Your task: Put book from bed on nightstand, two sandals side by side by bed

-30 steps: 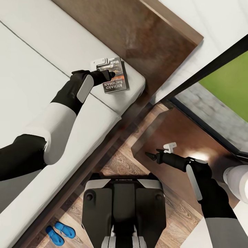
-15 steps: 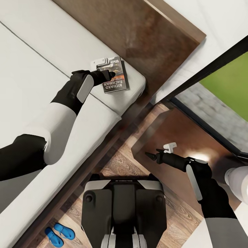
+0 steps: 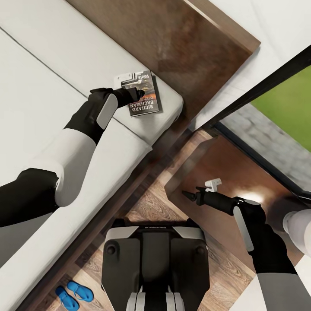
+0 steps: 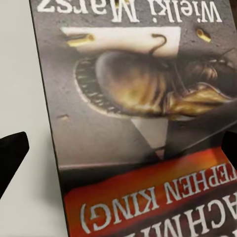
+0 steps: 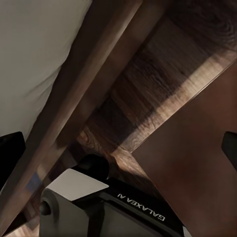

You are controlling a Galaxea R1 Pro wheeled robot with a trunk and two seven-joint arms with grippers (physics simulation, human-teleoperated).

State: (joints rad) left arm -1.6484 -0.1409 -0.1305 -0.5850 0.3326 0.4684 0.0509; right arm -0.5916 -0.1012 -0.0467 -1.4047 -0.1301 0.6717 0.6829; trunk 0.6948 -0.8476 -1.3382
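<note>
My left gripper (image 3: 129,84) hangs directly over the book (image 3: 143,96), which lies flat near the corner of the bed (image 3: 52,69), close to the headboard (image 3: 181,39). In the left wrist view my dark fingertips (image 4: 12,157) stand wide apart, one beside the cover (image 4: 133,123) and one over it, so the jaws are open and hold nothing. Risks: the paperback is thin and flat, so the fingers may scrape the mattress or slide the book toward the bed's edge instead of pinching it. My right gripper (image 3: 212,185) idles above the nightstand (image 3: 224,164); I cannot tell its state. The sandals (image 3: 74,294) lie together on the floor (image 3: 151,203) beside my base (image 3: 155,255).
</note>
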